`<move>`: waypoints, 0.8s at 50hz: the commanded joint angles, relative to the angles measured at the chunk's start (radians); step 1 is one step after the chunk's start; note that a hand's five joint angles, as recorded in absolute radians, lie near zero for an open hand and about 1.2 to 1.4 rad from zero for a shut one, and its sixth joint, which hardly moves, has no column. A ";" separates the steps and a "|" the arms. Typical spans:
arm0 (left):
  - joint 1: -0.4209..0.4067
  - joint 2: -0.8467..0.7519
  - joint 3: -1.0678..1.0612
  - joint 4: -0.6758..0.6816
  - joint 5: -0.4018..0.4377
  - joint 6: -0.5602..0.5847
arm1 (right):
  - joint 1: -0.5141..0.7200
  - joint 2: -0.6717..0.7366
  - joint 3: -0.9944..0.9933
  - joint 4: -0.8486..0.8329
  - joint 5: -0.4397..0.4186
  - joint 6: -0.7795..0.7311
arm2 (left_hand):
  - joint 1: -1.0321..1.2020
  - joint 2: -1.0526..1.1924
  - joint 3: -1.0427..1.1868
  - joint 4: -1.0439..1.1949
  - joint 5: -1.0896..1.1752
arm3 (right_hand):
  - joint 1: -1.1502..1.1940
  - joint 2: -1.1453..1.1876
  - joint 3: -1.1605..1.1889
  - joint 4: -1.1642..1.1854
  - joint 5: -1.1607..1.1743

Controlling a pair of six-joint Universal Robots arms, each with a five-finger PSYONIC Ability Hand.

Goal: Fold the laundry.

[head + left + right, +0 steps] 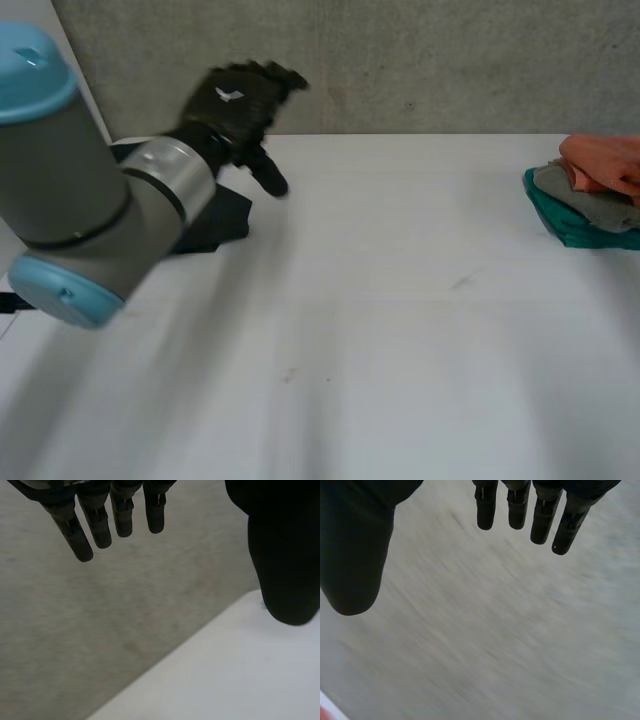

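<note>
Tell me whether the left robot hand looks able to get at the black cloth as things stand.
Probably yes. The left robot hand is open and holds nothing, and the black cloth lies on the table close under its forearm, with nothing between; it would have to draw back.

The left arm (pixel 75 180) hides part of the black cloth (pixel 226 222); the clothes pile (pixel 590 205) is cut off

A white table (pixel 400 330) with a matte top spreads across the head view, showing a few small dark marks near its middle. Its far edge runs straight along a grey wall (pixel 450 60) with a rough, speckled surface like concrete. The light is soft and even. In the left wrist view the table's edge stands out pale against that grey wall.
</note>
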 commanded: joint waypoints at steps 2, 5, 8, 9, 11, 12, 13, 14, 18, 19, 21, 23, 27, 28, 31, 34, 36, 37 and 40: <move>0.294 -0.022 0.034 0.048 0.012 0.067 | 0.243 -0.181 0.381 0.002 -0.196 0.164 | -0.041 -0.032 -0.036 -0.029 -0.033 | -0.033 -0.049 -0.039 -0.062 -0.064; 0.386 -0.096 0.045 0.049 0.032 0.139 | 0.312 -0.181 0.427 0.013 -0.208 0.132 | -0.038 -0.029 -0.033 -0.026 -0.030 | -0.033 -0.049 -0.039 -0.062 -0.064; 0.436 -0.188 0.071 0.046 0.073 0.237 | 0.378 -0.178 0.473 0.022 -0.206 0.072 | -0.035 -0.026 -0.030 -0.023 -0.027 | -0.033 -0.049 -0.039 -0.062 -0.064; 0.445 -0.213 0.077 0.045 0.086 0.263 | 0.388 -0.178 0.486 0.027 -0.206 0.055 | -0.032 -0.023 -0.027 -0.020 -0.024 | -0.033 -0.049 -0.039 -0.062 -0.064; 0.462 -0.280 0.093 0.045 0.124 0.340 | 0.397 -0.172 0.507 0.047 -0.205 0.006 | -0.032 -0.023 -0.027 -0.020 -0.024 | -0.033 -0.049 -0.039 -0.062 -0.064; 0.469 -0.303 0.097 0.043 0.135 0.363 | 0.399 -0.170 0.512 0.053 -0.203 -0.009 | -0.032 -0.023 -0.027 -0.020 -0.024 | -0.033 -0.049 -0.039 -0.062 -0.064; 0.477 -0.323 0.100 0.042 0.144 0.386 | 0.400 -0.169 0.518 0.059 -0.202 -0.025 | -0.029 -0.020 -0.024 -0.017 -0.021 | -0.033 -0.049 -0.039 -0.062 -0.064; 0.485 -0.343 0.102 0.042 0.152 0.404 | 0.402 -0.164 0.521 0.073 -0.197 -0.052 | -0.029 -0.020 -0.024 -0.017 -0.021 | -0.033 -0.049 -0.039 -0.062 -0.064; 0.511 -0.427 0.117 0.042 0.166 0.463 | 0.397 -0.147 0.523 0.096 -0.182 -0.100 | -0.032 -0.023 -0.027 -0.020 -0.024 | -0.033 -0.049 -0.039 -0.062 -0.064; 0.512 -0.455 0.126 0.043 0.166 0.472 | 0.392 -0.143 0.523 0.099 -0.179 -0.103 | -0.026 -0.017 -0.021 -0.014 -0.018 | -0.033 -0.049 -0.039 -0.062 -0.064; 0.514 -0.478 0.137 0.046 0.167 0.472 | 0.392 -0.136 0.523 0.100 -0.174 -0.106 | -0.017 -0.008 -0.012 -0.006 -0.009 | -0.033 -0.049 -0.039 -0.062 -0.064; 0.514 -0.512 0.159 0.051 0.164 0.474 | 0.392 -0.132 0.524 0.102 -0.167 -0.106 | 0.009 0.018 0.014 0.021 0.017 | -0.033 -0.049 -0.039 -0.062 -0.064; 0.514 -0.570 0.215 0.060 0.161 0.475 | 0.392 -0.129 0.538 0.102 -0.160 -0.106 | 0.269 0.278 0.274 0.281 0.277 | -0.033 -0.049 -0.039 -0.062 -0.064; 0.514 -0.579 0.228 0.066 0.161 0.475 | 0.392 -0.130 0.541 0.102 -0.160 -0.106 | 0.401 0.410 0.406 0.413 0.409 | -0.033 -0.049 -0.039 -0.062 -0.064; 0.512 -0.602 0.251 0.114 0.156 0.471 | 0.392 -0.129 0.553 0.102 -0.159 -0.108 | 0.953 0.962 0.958 0.965 0.961 | -0.033 -0.049 -0.039 -0.062 -0.064; 0.500 -0.605 0.242 0.205 0.141 0.466 | 0.392 -0.129 0.564 0.102 -0.159 -0.106 | 1.169 1.177 1.174 1.180 1.177 | -0.033 -0.049 -0.039 -0.062 -0.064; 0.494 -0.602 0.231 0.255 0.118 0.466 | 0.392 -0.129 0.567 0.102 -0.159 -0.106 | 1.169 1.177 1.174 1.180 1.177 | -0.033 -0.049 -0.039 -0.062 -0.064; 0.490 -0.599 0.225 0.278 0.107 0.466 | 0.391 -0.129 0.569 0.100 -0.159 -0.108 | 1.169 1.177 1.174 1.180 1.177 | -0.033 -0.049 -0.039 -0.062 -0.064; 0.460 -0.578 0.197 0.347 0.064 0.463 | 0.386 -0.129 0.570 0.100 -0.156 -0.106 | 1.169 1.177 1.174 1.180 1.177 | -0.033 -0.049 -0.039 -0.062 -0.064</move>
